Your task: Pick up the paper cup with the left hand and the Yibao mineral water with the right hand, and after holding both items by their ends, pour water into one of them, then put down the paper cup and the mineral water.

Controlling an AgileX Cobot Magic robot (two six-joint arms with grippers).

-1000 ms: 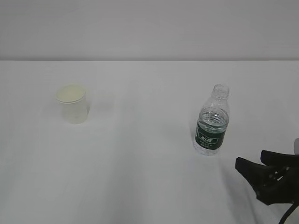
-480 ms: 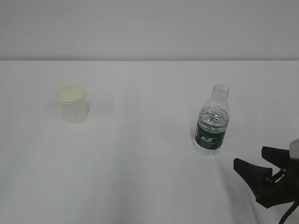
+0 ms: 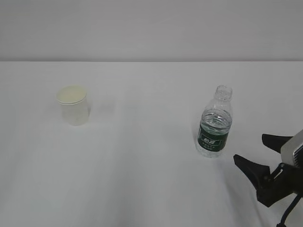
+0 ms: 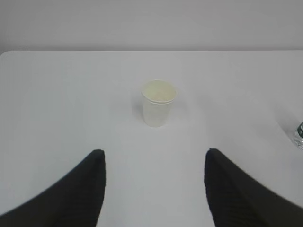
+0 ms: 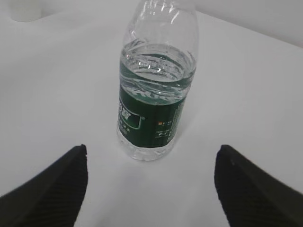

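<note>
The paper cup (image 3: 72,105) stands upright on the white table (image 3: 142,156) at the left; it shows centred in the left wrist view (image 4: 158,103). The Yibao mineral water (image 3: 214,124), uncapped and partly filled, stands upright at the right. My left gripper (image 4: 154,153) is open and empty, well short of the cup and lined up with it; it is out of the exterior view. My right gripper (image 3: 250,147) is open and empty, just right of and nearer than the bottle. In the right wrist view the bottle (image 5: 154,99) stands just beyond the open gripper (image 5: 152,150), not touched.
The table's far edge (image 3: 151,61) meets a plain grey wall. The bottle's edge shows at the right border of the left wrist view (image 4: 299,135). A white thing at the top left of the right wrist view (image 5: 23,9) looks like the cup.
My right gripper has edged left toward the bottle and risen a little, and its silver-grey plate has come into view. The cup and bottle have not moved.
</note>
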